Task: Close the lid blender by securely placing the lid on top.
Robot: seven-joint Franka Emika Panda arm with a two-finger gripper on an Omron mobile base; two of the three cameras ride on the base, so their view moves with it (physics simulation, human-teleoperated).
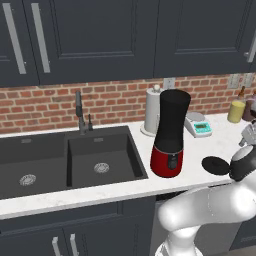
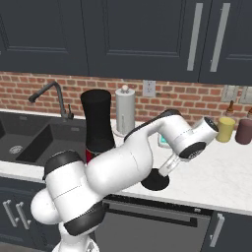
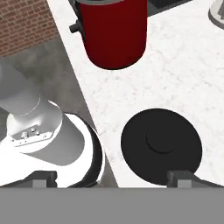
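Observation:
The blender (image 1: 170, 131) stands on the white counter, a matte black jar on a glossy red base (image 3: 114, 39), with its rim uncovered. The lid (image 1: 216, 165), a flat black disc with a low central knob, lies flat on the counter to the blender's right, near the front edge. My gripper (image 2: 164, 171) hangs higher up and to the right of the lid (image 2: 156, 182), open and holding nothing. In the hand view the lid (image 3: 162, 144) sits off-centre, close to one fingertip (image 3: 183, 177). My arm hides part of the red base in the right base view.
A white paper towel roll (image 1: 152, 110) and a small grey scale (image 1: 200, 127) stand behind the blender. A yellow jar (image 1: 236, 111) and a dark bottle (image 2: 243, 131) sit at the back right. The black double sink (image 1: 75, 160) lies to the left.

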